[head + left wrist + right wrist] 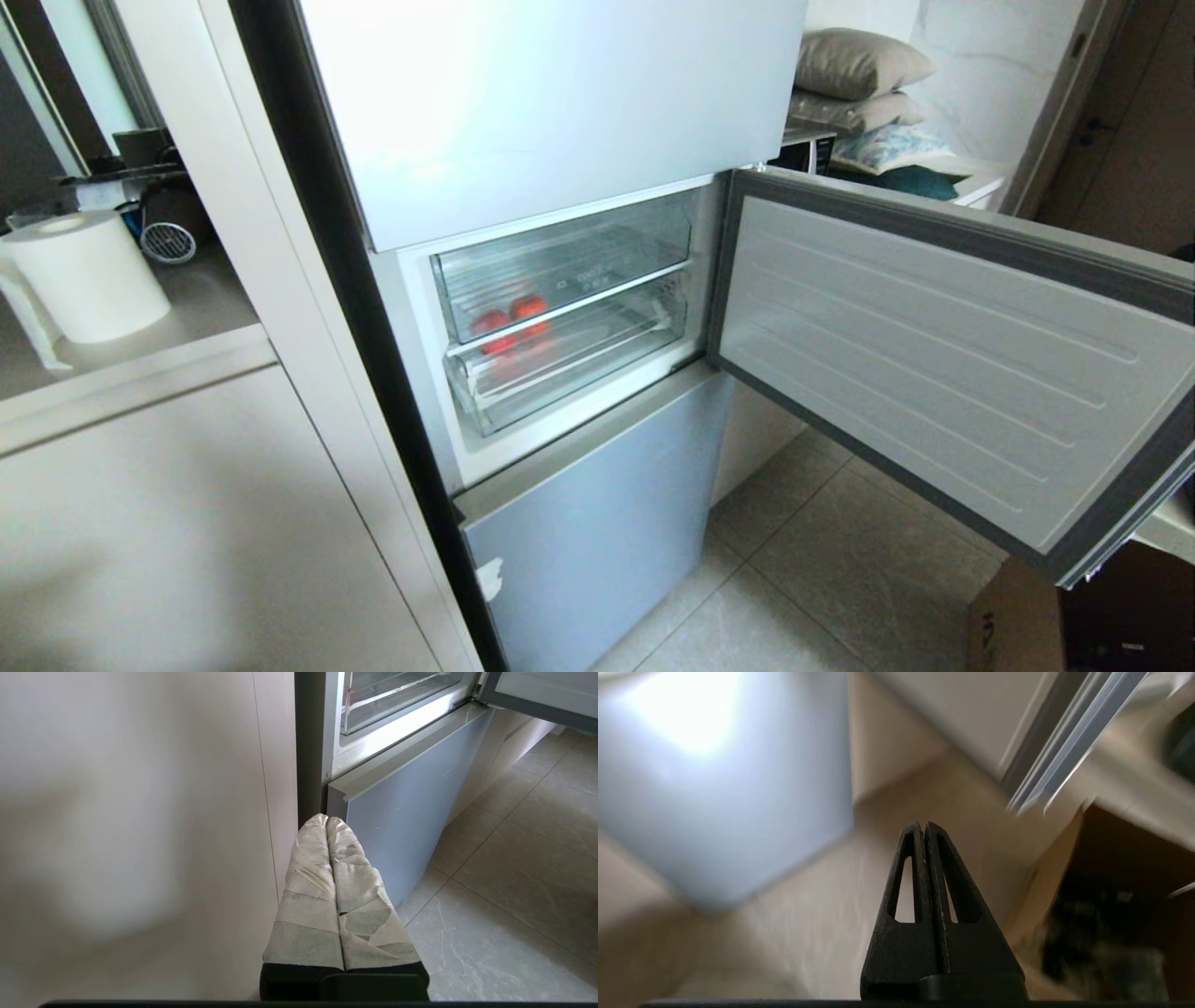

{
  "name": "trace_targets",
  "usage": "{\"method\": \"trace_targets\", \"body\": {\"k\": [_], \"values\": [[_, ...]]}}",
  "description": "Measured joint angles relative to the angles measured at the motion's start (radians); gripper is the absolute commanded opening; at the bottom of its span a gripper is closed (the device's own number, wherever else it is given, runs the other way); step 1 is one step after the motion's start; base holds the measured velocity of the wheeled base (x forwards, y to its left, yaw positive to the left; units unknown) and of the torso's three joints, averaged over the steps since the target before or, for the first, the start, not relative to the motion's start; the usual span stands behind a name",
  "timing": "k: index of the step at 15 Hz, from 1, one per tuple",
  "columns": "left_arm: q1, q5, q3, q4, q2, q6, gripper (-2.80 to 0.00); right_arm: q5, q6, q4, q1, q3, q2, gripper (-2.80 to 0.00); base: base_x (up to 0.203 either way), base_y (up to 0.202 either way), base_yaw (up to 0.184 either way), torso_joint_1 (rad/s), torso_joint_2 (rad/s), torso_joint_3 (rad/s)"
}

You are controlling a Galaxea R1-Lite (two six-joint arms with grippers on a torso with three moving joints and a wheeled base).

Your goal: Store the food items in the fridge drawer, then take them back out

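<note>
Two reddish rounded food items (490, 323) (529, 307) show through clear plastic inside the fridge, at the back left of the fridge drawer (569, 369). The drawer sits pushed in under a clear upper bin (560, 266). Neither arm appears in the head view. My left gripper (327, 819), its fingers wrapped in pale tape, is shut and empty, low beside the left corner of the lower fridge door (397, 826). The drawer's front (397, 695) lies above and beyond it. My black right gripper (923, 824) is shut with nothing in it, pointing at the floor; that view is blurred.
The middle fridge door (934, 355) stands swung open to the right. A brown cardboard box (1013, 621) sits on the tiled floor under it, also near the right gripper (1111, 896). A beige cabinet panel (187, 523) flanks the fridge on the left, with a paper roll (89, 275) on its counter.
</note>
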Motion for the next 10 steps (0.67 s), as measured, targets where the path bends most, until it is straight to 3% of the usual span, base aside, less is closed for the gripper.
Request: {"method": "trace_targets", "body": {"k": [3, 8, 10], "values": [[0.000, 0.000, 0.000, 0.000, 0.000, -0.001, -2.80, 0.005, -0.002, 0.180, 0.046, -0.037, -0.038, -2.80, 0.000, 0.000, 0.000, 0.000, 0.00, 0.000], [0.000, 0.000, 0.000, -0.001, 0.000, -0.001, -2.80, 0.038, -0.069, 0.201, 0.072, -0.052, -0.053, -2.80, 0.000, 0.000, 0.000, 0.000, 0.00, 0.000], [0.000, 0.000, 0.000, -0.001, 0.000, -0.001, -2.80, 0.037, -0.057, 0.206, 0.128, -0.055, -0.052, -2.80, 0.000, 0.000, 0.000, 0.000, 0.00, 0.000]]}}
